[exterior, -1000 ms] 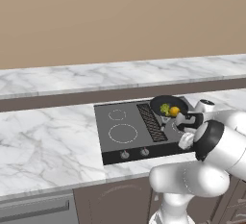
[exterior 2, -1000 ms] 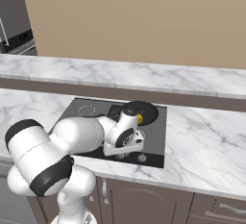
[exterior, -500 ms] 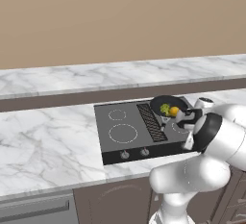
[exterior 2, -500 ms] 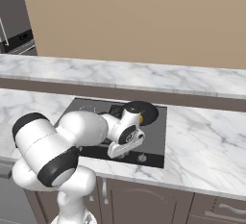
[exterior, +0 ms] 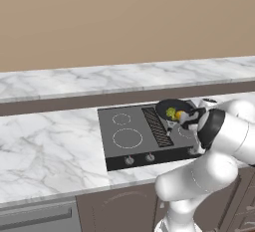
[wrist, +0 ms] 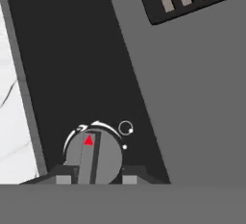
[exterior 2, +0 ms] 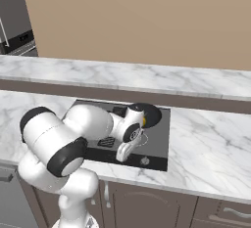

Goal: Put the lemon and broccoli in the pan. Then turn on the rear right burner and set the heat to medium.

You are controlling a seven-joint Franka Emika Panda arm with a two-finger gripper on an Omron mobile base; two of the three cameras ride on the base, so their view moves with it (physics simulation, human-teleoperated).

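Change: over the last second the arm's elbow has risen toward the pan; the hand [wrist: 93,177] has stayed at the knob [wrist: 93,155].
Meaning: burner setting looks nearly finished.
Hand: narrow, fingers flanking the knob, nothing carried.
Lemon [exterior: 179,115]: in the pan [exterior: 172,107], rear right burner.
Broccoli [exterior: 171,112]: beside it, same pan.

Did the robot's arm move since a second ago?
Yes. In the left base view its dark elbow rose up and toward the pan, while the stove stayed put.
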